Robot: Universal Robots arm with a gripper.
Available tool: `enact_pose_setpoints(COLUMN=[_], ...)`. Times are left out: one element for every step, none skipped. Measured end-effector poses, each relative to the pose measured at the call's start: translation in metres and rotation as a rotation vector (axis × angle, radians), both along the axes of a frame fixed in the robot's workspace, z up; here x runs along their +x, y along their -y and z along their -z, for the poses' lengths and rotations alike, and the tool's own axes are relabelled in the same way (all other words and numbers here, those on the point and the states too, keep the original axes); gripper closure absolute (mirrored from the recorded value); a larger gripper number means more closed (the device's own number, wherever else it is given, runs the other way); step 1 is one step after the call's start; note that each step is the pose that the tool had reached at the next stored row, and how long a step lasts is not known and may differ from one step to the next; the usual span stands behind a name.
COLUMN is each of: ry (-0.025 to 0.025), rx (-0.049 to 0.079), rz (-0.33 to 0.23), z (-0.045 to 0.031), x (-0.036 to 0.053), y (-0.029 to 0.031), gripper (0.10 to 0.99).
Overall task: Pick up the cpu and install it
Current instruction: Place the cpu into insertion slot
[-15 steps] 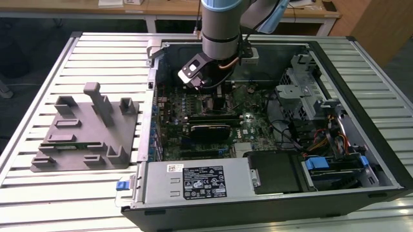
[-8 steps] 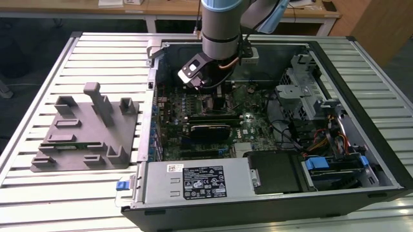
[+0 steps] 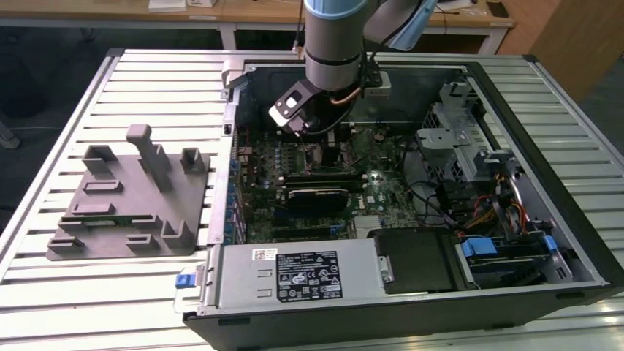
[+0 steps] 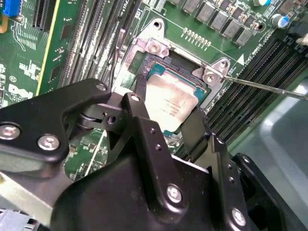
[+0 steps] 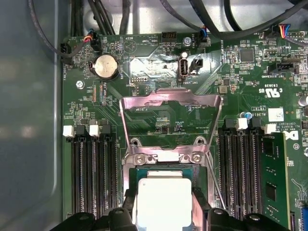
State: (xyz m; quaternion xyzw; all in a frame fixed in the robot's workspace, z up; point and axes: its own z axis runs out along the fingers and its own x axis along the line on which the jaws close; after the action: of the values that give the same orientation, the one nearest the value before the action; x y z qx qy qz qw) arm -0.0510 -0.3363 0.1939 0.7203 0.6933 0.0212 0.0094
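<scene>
The cpu [image 4: 171,103] [image 5: 163,202], a flat square chip with a silver top plate, lies level in the motherboard socket [image 4: 154,45]. My gripper [image 4: 168,115] [image 5: 163,214] straddles it, with a black finger [image 4: 139,115] beside each of two opposite edges, open around the chip. The socket's metal load plate [image 5: 171,115] stands flipped open beyond the chip. Its thin lever [image 4: 264,86] sticks out to one side. In the exterior view the arm's wrist [image 3: 332,80] reaches down into the open computer case [image 3: 546,146] over the board's middle.
A grey plastic fixture tray [image 3: 127,212] lies on the slatted table at the exterior view's left. Memory slots [image 5: 91,168] flank the socket, and one holds a green module [image 5: 274,178]. The power supply [image 3: 302,274] and drive cage [image 3: 458,139] crowd the case's edges.
</scene>
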Motion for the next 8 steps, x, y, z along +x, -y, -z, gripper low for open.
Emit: enact_pose_setpoints(ry=[0.0000, 0.0000, 0.0000, 0.0001, 0.0000, 0.0000, 0.0000, 0.0000], rx=[-0.001, -0.002, -0.004, -0.006, -0.007, -0.007, -0.007, -0.007], rz=[0.000, 0.000, 0.000, 0.000, 0.000, 0.000, 0.000, -0.001], z=[0.0000, -0.0001, 0.0000, -0.0001, -0.0001, -0.0001, -0.0001, -0.0001], x=[-0.0002, -0.0005, -0.0006, -0.0006, -0.0006, -0.0007, -0.0006, -0.0006], y=[0.0001, 0.0001, 0.0001, 0.0001, 0.0002, 0.0002, 0.0002, 0.0001], gripper=[0.549, 0.549, 0.549, 0.549, 0.549, 0.549, 0.549, 0.549])
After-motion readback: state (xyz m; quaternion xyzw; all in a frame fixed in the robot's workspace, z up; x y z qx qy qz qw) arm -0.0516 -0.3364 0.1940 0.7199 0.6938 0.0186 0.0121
